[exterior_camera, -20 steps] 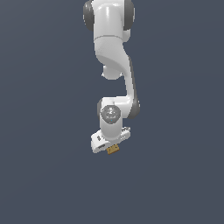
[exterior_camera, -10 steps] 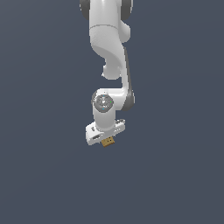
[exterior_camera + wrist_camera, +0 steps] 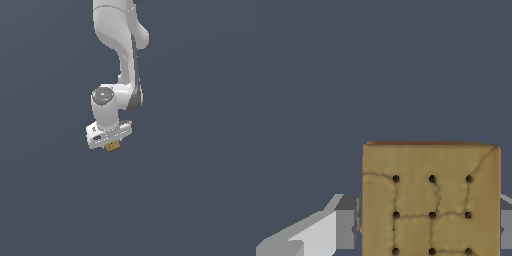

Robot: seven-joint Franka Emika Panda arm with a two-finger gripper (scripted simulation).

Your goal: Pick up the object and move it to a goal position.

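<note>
In the wrist view the cube fills the nearest part of the picture. Its tan-brown face is marked by dark dots joined by faint crack-like lines in a grid. A grey finger is seen pressed against one side of the cube, and the edge of a second finger is just visible at the opposite side. The gripper is therefore judged to be pinched onto the cube, with one jaw on each of two opposing faces — a hold that would keep the cube from rotating or slipping during transport.

In the exterior view the cube appears as a very small tan block directly beneath the white gripper, touching its underside and much smaller than the hand. The gripper body is tilted, its right end sitting higher than its left. Above it, the wrist joint and the white arm rise toward the top of the picture, so the load is carried below the arm.

Beyond the cube, only a uniform dark grey-blue background is visible in both views. No supporting surface, shadow or goal marker can be made out — whether the cube is lifted clear cannot be confirmed. The pick is judged complete; transfer to the goal position remains.
</note>
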